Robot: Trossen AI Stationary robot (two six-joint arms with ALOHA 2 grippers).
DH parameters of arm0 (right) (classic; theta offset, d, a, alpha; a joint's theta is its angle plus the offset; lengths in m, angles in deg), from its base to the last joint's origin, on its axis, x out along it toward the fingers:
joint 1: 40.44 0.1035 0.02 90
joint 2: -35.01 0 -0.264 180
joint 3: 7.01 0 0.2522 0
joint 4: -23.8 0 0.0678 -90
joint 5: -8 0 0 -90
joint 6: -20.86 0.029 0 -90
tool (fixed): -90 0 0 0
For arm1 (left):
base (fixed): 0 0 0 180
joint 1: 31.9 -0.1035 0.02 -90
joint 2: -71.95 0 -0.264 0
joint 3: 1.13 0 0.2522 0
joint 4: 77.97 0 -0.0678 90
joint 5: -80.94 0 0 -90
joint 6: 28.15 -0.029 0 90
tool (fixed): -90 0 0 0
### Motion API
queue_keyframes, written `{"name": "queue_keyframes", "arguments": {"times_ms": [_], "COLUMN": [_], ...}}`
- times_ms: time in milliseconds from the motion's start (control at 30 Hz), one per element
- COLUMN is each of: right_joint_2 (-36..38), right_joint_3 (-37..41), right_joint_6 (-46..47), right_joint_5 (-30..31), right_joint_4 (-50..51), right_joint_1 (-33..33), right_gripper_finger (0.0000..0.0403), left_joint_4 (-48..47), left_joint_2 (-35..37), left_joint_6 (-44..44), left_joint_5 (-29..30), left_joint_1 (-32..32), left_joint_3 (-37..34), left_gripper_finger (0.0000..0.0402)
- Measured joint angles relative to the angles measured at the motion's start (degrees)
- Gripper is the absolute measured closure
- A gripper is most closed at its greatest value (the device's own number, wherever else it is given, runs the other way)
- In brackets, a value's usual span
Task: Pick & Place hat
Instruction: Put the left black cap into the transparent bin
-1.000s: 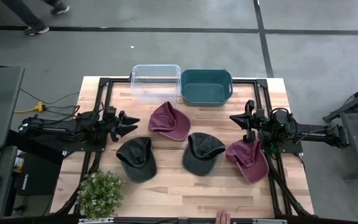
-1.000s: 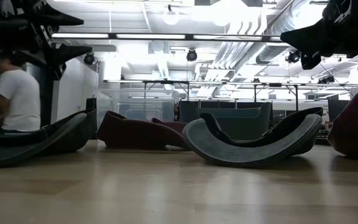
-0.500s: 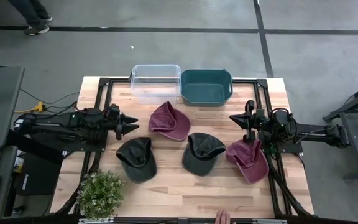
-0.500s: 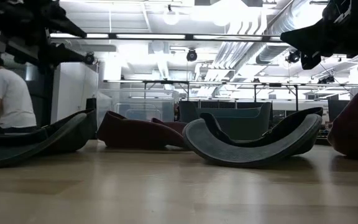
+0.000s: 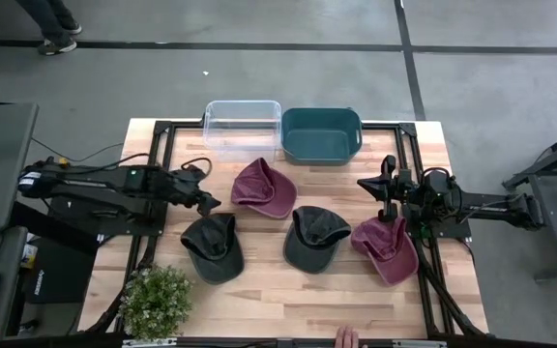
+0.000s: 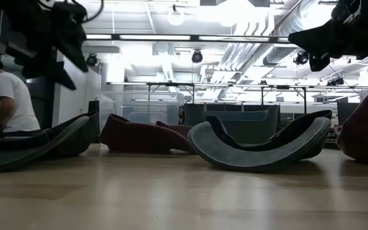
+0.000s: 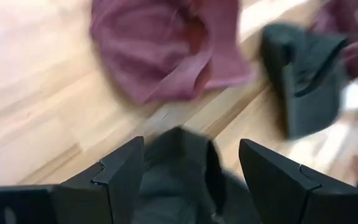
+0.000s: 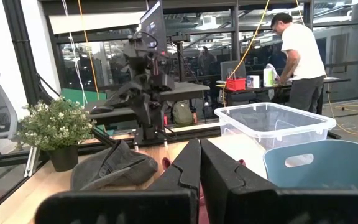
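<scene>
The left gripper (image 5: 206, 202) has tipped down toward the black hat (image 5: 213, 246), fingers spread, holding nothing. The right gripper (image 5: 364, 183) waits closed beside the maroon hat (image 5: 387, 247).

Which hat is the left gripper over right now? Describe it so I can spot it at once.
Start at the potted plant on the table's near left corner. Just beyond it lies a dark grey cap, under the open left gripper. It is the leftmost hat; the other dark grey cap lies between two maroon ones.
</scene>
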Motion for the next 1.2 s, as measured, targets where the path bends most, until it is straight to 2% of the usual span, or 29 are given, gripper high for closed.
{"name": "queue_keyframes", "arguments": {"times_ms": [233, 333, 467, 600, 800, 1067, 1200], "right_joint_2": [0.0, 0.0, 0.0, 0.0, 0.0, 0.0, 0.0], "right_joint_3": [0.0, 0.0, 0.0, 0.0, 0.0, 0.0, 0.0], "right_joint_6": [0.0, 0.0, 0.0, 0.0, 0.0, 0.0, 0.0], "right_joint_5": [0.0, 0.0, 0.0, 0.0, 0.0, 0.0, 0.0], "right_joint_4": [0.0, 0.0, 0.0, 0.0, 0.0, 0.0, 0.0], "right_joint_1": [0.0, 0.0, 0.0, 0.0, 0.0, 0.0, 0.0], "right_gripper_finger": [0.0402, 0.0402, 0.0402, 0.0402, 0.0402, 0.0402, 0.0402], "left_joint_4": [-0.8, -0.7, 0.9, 3.1, 3.7, 6.1, 6.0], "left_joint_2": [-8.3, -9.6, -10.9, -11.7, -16.1, -22.7, -24.9], "left_joint_6": [-4.9, -5.5, 1.3, 7.9, 18.0, 21.6, 23.4], "left_joint_5": [-4.7, -6.5, -6.3, -8.8, -10.2, -16.2, -16.7], "left_joint_1": [-0.3, -3.1, -8.4, -10.6, -10.5, -9.7, -7.3], "left_joint_3": [3.5, 4.2, 4.3, 4.3, 4.3, 4.3, 4.3], "left_gripper_finger": [0.0156, 0.0156, 0.0156, 0.0156, 0.0156, 0.0156, 0.0156]}}
